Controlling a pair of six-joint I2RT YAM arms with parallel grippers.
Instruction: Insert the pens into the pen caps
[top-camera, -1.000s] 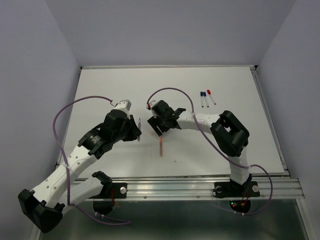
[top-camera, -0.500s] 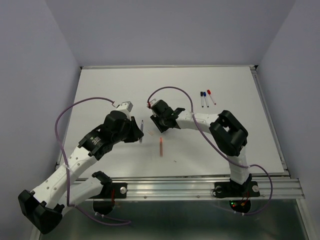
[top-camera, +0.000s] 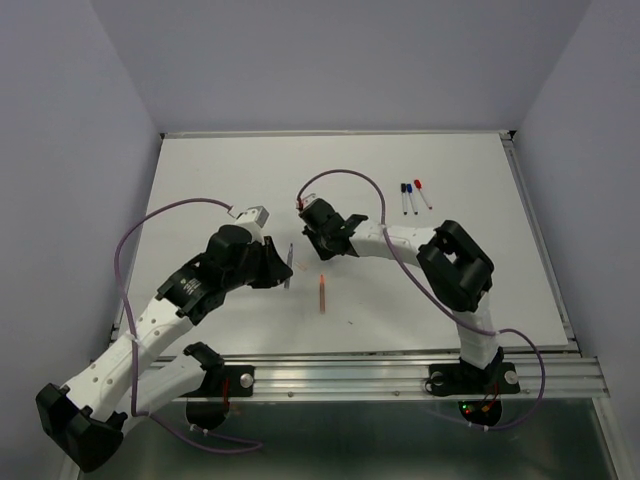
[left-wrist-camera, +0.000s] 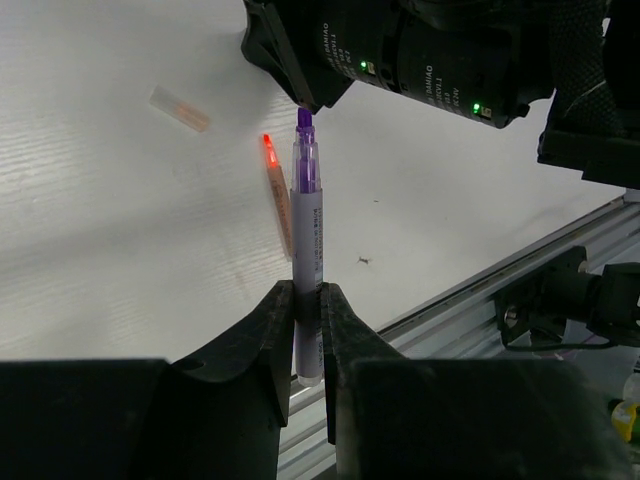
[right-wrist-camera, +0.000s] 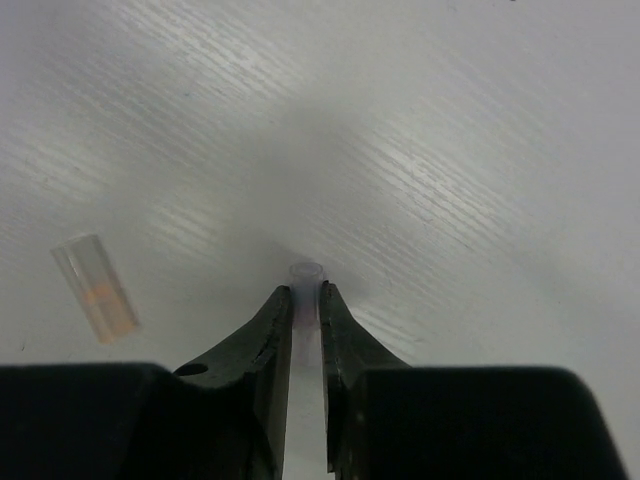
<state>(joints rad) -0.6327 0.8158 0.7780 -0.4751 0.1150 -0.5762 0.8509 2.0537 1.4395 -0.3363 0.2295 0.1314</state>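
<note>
**Pen (left-wrist-camera: 306, 240) aimed at cap (right-wrist-camera: 306, 272), not yet joined**

Pinched low on the barrel by left gripper (left-wrist-camera: 306, 295), closed tight, leaving the purple tip (left-wrist-camera: 304, 120) free and pointed at right gripper (right-wrist-camera: 304, 297). Probably held so for a straight push. Cap squeezed between narrowed right fingers, open end outward, ready to receive. Pen in the air over mid-table (top-camera: 220, 170), cap well below it, down at the table; not touching. White barrel with fine print, translucent purple collar, thin and short. Lying below: orange pen (top-camera: 322, 293), loose cap (left-wrist-camera: 180, 108) beside it. Well apart at far right: three capped pens (top-camera: 411, 196).
</note>
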